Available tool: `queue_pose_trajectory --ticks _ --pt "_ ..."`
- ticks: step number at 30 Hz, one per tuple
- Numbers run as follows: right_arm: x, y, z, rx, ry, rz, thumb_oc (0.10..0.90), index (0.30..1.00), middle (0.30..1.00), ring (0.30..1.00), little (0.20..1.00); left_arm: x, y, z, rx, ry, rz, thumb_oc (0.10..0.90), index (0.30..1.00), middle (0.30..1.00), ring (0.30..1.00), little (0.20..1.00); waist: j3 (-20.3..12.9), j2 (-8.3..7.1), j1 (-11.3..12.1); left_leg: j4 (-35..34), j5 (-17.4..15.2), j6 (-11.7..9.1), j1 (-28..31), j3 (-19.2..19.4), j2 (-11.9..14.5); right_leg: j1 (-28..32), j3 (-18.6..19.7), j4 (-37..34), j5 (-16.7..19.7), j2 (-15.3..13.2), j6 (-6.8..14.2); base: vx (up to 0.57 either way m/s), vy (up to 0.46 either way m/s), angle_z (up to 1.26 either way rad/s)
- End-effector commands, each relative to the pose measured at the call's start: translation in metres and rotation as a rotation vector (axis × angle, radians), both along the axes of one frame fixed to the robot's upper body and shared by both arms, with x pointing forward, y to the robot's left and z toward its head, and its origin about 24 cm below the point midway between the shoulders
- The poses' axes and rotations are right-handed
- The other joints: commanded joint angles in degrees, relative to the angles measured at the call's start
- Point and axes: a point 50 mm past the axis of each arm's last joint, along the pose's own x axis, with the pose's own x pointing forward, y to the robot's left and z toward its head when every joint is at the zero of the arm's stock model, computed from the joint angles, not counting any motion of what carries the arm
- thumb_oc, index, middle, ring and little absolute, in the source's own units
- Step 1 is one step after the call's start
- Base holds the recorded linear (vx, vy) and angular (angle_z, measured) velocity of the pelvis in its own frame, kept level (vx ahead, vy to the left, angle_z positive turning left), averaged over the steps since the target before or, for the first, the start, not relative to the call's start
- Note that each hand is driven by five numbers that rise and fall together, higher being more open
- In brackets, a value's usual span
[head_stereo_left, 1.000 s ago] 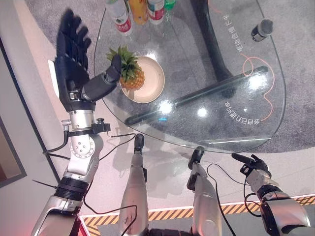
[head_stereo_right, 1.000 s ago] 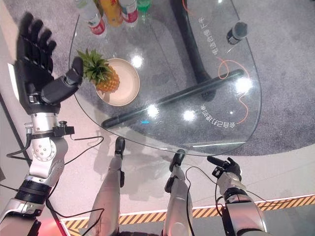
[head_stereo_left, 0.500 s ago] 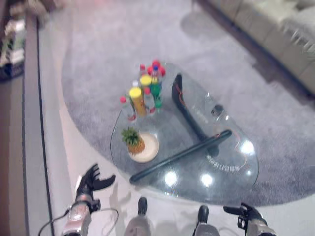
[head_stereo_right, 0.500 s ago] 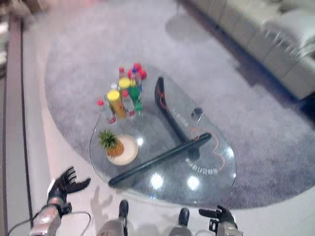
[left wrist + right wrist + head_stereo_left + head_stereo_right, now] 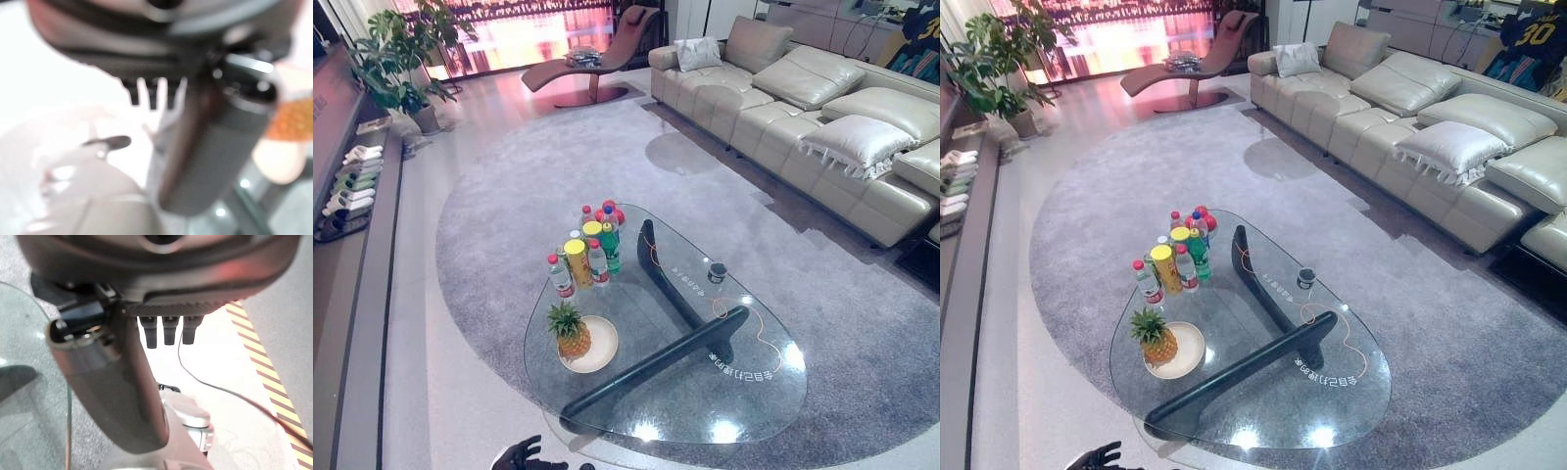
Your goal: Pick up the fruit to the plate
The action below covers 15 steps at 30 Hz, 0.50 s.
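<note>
On the glass table (image 5: 744,392) the pineapple (image 5: 572,333) sits upright on the plate (image 5: 603,345); our view has swung up to the whole room; left hand (image 5: 519,455) has dropped away, fingers spread, empty; right hand (image 5: 127,382) fingers straight, idle; task looks done.

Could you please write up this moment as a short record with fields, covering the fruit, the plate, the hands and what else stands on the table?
fruit: pineapple, upright, leafy crown up
plate: round cream plate near the table's edge, on the robot's left
fruit on plate: yes, on its left part
table: glass table with a dark base, on a grey rug
other items: cluster of bottles beyond the plate; small dark jar farther right
left hand: low, short of the table, fingers spread, holding nothing
right hand: fingers straight, holding nothing
task state: fruit already on the plate
</note>
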Motion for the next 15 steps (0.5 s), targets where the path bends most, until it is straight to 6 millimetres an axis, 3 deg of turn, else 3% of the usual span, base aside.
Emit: queue_pose_trajectory --ticks 1,8,15 --pt "0.0308 -0.0066 0.0068 -0.036 -0.045 0.076 0.800 0.900 0.900 0.900 0.900 0.0249 0.0080 0.0055 0.019 0.009 -0.048 0.800 0.900 0.900 0.900 0.900 2.2 -0.49 0.5 0.3 -3.0 0.7 2.7 1.9 0.8 0.8 -0.3 1.0 -0.4 0.2 -0.6 0.00 0.000 0.00" --pt "0.0328 -0.0015 0.0054 -0.017 -0.037 0.107 0.800 0.900 0.900 0.900 0.900 0.0179 0.0063 0.0019 0.053 0.104 -0.089 0.800 0.900 0.900 0.900 0.900 1.3 -0.26 0.2 0.3 -3.3 0.6 3.3 2.1 0.9 1.3 -0.5 0.7 -0.3 0.0 -0.5 0.00 0.000 0.00" --pt "0.0359 0.0034 0.0044 0.009 -0.035 0.134 0.800 0.900 0.900 0.900 0.900 0.0269 -0.0006 0.0018 0.026 0.092 -0.106 0.800 0.900 0.900 0.900 0.900 0.5 -0.60 0.3 0.3 -3.5 0.5 3.5 2.1 1.1 1.4 -0.4 0.3 -0.2 0.1 -0.4 -0.01 -0.004 0.00"
